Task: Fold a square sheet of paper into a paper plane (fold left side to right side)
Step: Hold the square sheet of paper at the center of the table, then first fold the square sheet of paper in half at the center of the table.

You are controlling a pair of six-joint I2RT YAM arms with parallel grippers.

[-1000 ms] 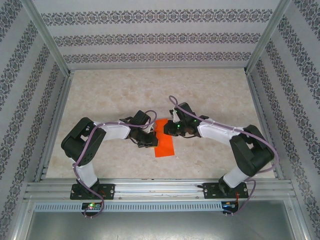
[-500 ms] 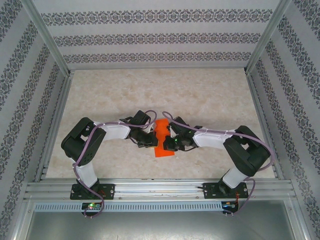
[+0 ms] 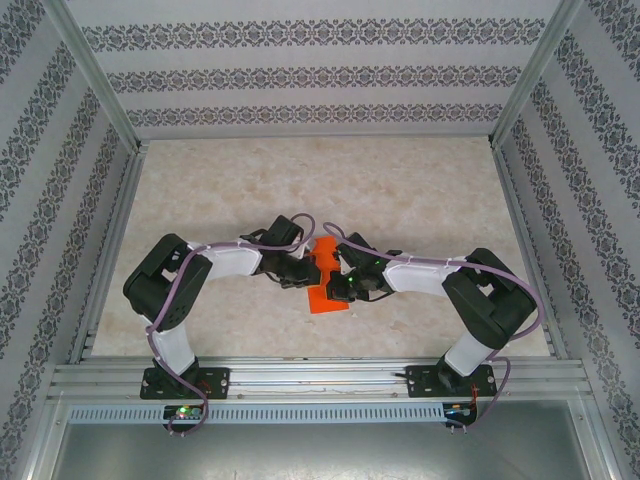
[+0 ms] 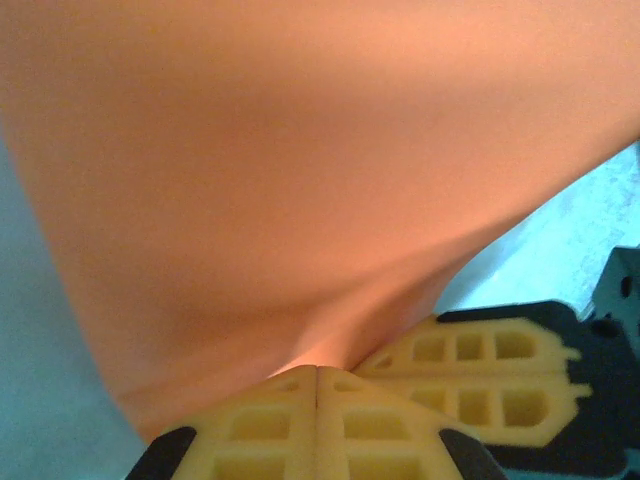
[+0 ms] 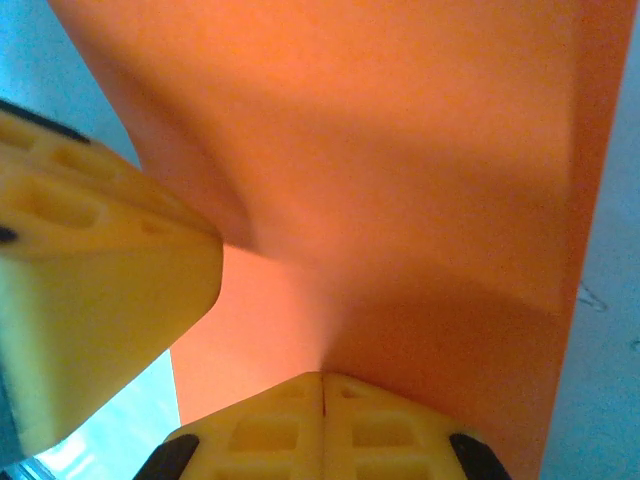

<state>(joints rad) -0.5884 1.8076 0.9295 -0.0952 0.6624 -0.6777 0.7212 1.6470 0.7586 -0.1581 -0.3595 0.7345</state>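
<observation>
Left gripper [image 4: 316, 374] and right gripper [image 5: 322, 380] are both pinching the paper [image 4: 300, 180], which is bowing up right between them. Looks like the left-to-right fold is underway; next, laying edges flush and creasing.

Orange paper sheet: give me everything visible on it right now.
The square sheet of paper is thin, matte and bright orange-red, seen from above as a narrow strip over the middle of the table. The left end effector and right end effector are each shut on an edge, close together, and the paper bows smoothly between them.
</observation>
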